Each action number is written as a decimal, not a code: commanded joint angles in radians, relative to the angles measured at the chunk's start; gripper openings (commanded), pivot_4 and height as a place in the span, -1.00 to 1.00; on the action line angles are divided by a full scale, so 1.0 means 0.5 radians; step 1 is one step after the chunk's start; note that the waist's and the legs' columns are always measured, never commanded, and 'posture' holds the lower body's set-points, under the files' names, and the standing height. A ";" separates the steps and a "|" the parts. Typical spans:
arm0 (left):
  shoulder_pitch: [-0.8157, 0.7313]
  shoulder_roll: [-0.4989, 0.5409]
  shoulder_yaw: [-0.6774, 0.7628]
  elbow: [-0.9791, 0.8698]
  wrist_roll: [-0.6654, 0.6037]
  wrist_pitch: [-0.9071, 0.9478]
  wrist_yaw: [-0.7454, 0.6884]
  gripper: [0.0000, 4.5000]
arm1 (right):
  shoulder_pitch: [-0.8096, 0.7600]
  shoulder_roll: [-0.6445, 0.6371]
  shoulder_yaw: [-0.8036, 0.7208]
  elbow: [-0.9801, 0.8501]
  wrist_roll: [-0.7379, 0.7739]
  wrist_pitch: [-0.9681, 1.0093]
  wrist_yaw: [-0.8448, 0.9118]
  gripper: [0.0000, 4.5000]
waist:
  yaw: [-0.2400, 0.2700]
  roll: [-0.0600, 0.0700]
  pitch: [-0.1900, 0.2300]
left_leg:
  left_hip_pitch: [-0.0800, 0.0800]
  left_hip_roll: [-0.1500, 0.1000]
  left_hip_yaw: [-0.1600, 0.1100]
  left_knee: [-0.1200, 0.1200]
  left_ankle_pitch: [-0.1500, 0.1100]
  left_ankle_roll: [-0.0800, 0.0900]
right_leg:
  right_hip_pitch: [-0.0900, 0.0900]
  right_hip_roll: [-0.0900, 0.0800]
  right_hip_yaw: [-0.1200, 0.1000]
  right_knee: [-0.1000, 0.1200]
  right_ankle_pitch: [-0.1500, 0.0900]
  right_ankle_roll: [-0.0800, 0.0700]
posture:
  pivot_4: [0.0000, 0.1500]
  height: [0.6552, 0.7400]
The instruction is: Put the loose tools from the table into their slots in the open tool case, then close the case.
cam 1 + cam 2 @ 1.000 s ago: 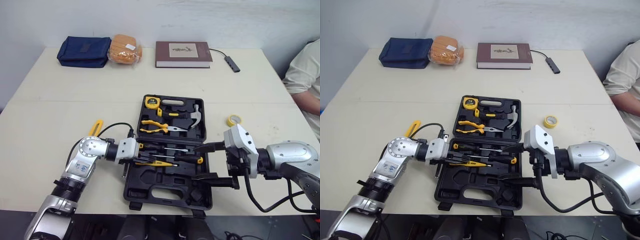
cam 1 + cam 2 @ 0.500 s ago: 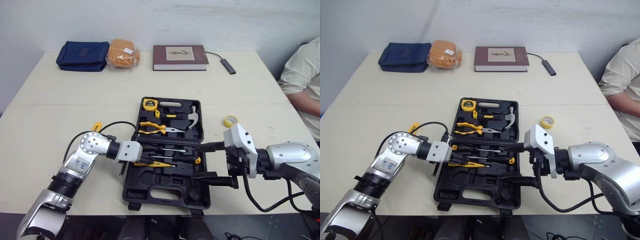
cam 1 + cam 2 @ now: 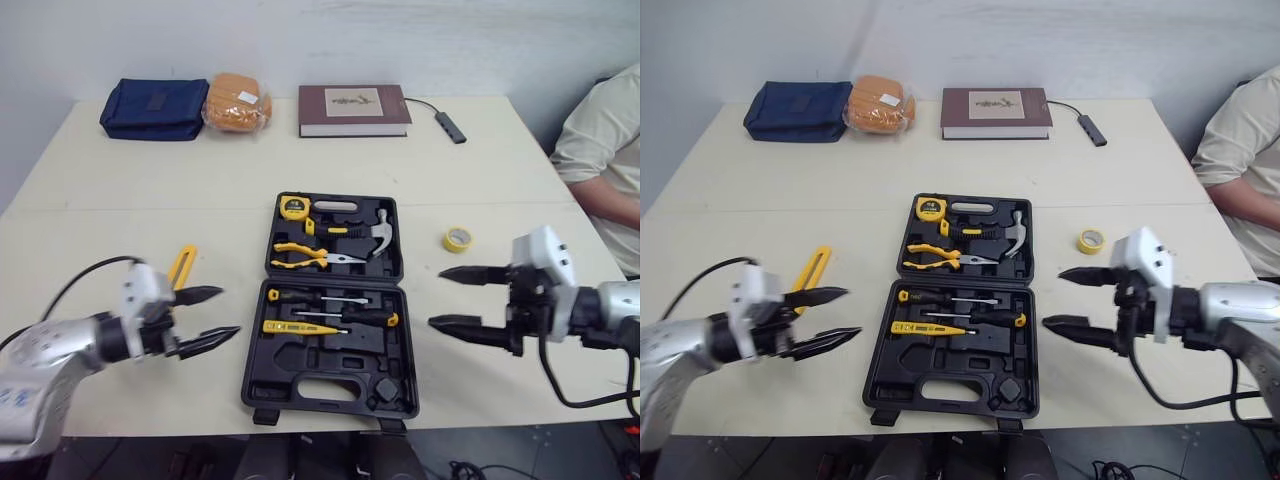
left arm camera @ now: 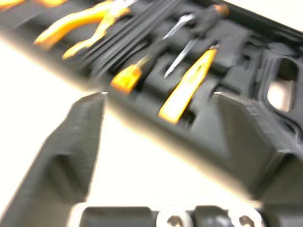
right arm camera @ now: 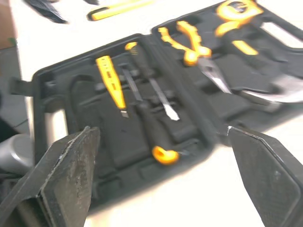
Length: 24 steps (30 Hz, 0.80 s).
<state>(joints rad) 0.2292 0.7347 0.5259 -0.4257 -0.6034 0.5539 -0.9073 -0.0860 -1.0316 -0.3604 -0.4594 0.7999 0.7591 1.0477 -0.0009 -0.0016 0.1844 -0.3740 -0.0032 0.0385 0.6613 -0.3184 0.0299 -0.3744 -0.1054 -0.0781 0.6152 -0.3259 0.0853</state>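
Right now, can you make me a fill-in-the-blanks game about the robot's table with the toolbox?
The tool case is ____, not shut. The yellow tape roll lies on the robot's ____ side of the case. The hammer sits ____ the case. The left end effector and right end effector are holding ____.
Missing words: open; right; inside; nothing.

the cream rectangular table point(image 3: 150, 190) holds an open black plastic tool case point(image 3: 300, 362), a slim yellow tool point(image 3: 181, 266) left of it and a yellow tape roll point(image 3: 457, 239) to its right. near the far edge lie a navy fabric pouch point(image 3: 155, 108), an orange wrapped packet point(image 3: 236, 102) and a maroon book point(image 3: 353, 109).
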 commanded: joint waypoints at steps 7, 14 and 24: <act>0.657 -0.363 1.115 0.092 -0.170 0.073 0.396 0.99 | 0.241 -0.156 -0.478 0.647 -0.309 -0.258 0.196 1.00 | 0.023 -0.001 0.001 | -0.001 -0.001 0.000 -0.001 -0.011 0.013 | 0.001 -0.002 0.000 -0.008 -0.001 -0.001 | 1.00 1.00; 0.785 -0.376 1.195 0.337 -0.118 -0.065 0.387 0.99 | 0.289 -0.182 -0.563 1.155 -0.562 -0.533 0.226 1.00 | 0.041 0.002 0.002 | -0.001 -0.001 0.003 -0.003 -0.019 0.006 | -0.001 -0.003 0.003 -0.012 -0.018 -0.034 | 1.00 1.00; 0.677 -0.253 0.860 0.105 -0.111 0.008 0.447 0.99 | 0.225 -0.104 -0.484 0.919 -0.499 -0.481 0.182 1.00 | 0.028 0.012 0.003 | 0.001 -0.001 0.003 -0.013 -0.017 0.005 | -0.003 -0.003 0.003 -0.012 -0.006 -0.011 | 1.00 1.00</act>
<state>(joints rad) 0.5794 0.5868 0.9717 -0.3263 -0.6483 0.5466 -0.7025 0.0349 -1.0882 -0.5950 0.0745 0.5191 0.5050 1.1429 0.0134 0.0045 0.1860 -0.3729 -0.0039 0.0401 0.6539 -0.3263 0.0321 -0.3760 -0.1068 -0.0768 0.6094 -0.3269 0.0833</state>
